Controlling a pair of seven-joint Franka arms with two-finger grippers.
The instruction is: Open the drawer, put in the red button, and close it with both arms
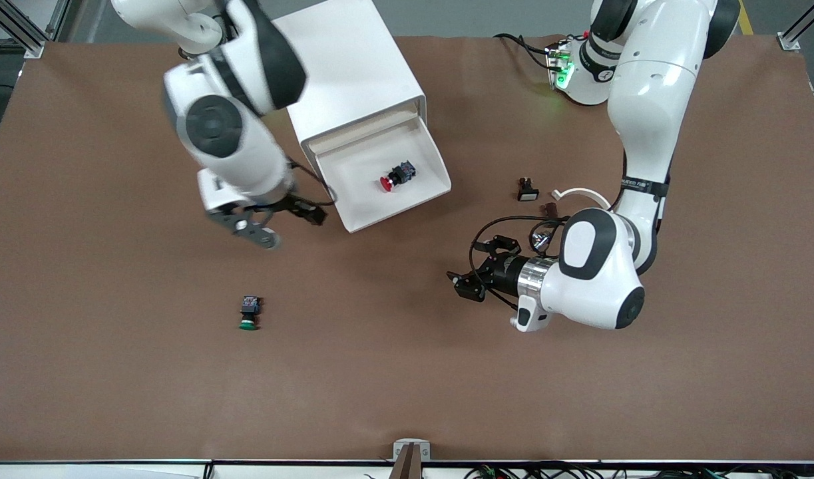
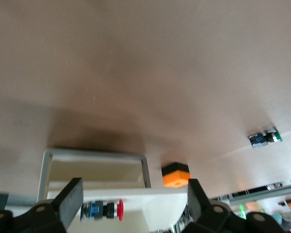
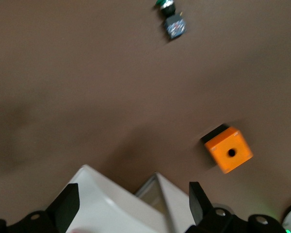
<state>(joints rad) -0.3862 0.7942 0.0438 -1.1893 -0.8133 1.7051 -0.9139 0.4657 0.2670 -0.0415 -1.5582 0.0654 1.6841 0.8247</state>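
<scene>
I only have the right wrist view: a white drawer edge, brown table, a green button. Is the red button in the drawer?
Observer: Yes. The red button lies on its side on the floor of the open drawer, clear of the walls.
Operator: Where is the left gripper?
Observer: The left gripper is open and empty, over bare table toward the left arm's end.
Operator: How far out is the drawer?
Observer: Pulled well out of the white cabinet; its whole floor shows.
</scene>
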